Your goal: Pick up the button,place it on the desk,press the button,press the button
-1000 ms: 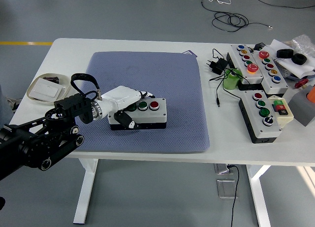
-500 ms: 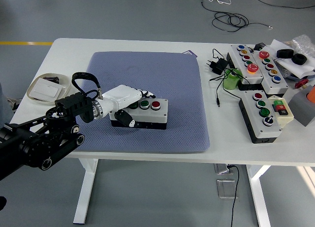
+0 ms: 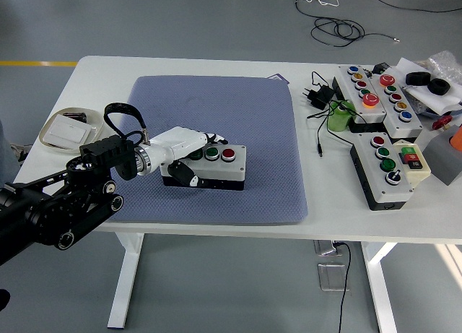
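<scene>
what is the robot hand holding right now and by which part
The left robot hand grips the button box by its left end, fingers over the top and thumb on the near side; the box rests on the blue mat.

On your counter the mat is the landmark. The button box sits on the mat's near half, with your left hand over the box's left end. A dish lies left of the mat. Right of the mat lie four control boxes, two behind the other two, with a plug between them and the mat.
</scene>
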Action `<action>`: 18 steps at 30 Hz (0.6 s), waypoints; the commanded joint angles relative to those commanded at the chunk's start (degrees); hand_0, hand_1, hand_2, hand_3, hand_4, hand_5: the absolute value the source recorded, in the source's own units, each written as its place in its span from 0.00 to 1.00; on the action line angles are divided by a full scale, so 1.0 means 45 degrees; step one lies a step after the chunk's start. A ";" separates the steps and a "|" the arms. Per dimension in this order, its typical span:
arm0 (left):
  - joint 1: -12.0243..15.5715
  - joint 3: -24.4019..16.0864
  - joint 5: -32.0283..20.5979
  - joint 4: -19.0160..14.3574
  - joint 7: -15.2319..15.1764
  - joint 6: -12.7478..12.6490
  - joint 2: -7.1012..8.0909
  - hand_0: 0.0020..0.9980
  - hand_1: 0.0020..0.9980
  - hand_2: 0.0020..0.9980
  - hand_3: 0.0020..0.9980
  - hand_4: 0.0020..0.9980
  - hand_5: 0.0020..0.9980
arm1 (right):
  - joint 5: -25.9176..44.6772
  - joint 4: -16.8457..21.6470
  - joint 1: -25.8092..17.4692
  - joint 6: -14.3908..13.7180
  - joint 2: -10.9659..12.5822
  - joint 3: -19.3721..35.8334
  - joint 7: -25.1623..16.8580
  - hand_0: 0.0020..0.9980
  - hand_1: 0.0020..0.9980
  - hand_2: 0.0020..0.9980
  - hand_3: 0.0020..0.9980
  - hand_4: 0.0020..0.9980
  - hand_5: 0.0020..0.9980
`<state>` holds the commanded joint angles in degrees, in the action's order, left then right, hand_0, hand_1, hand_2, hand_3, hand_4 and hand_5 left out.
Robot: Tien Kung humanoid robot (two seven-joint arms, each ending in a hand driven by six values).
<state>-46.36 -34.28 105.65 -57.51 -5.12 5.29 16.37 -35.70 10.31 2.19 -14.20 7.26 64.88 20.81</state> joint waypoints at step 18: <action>0.0895 -0.3773 0.0726 -0.2172 0.0678 0.1177 0.0316 0.85 0.86 0.91 0.96 0.72 0.06 | 0.0032 0.0000 0.0028 0.0003 -0.0008 -0.0009 -0.0008 0.65 0.52 0.56 0.61 0.31 0.41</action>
<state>-42.33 -51.26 108.92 -67.28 -2.07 10.59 17.80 -35.56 10.31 2.32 -14.19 7.22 64.84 20.78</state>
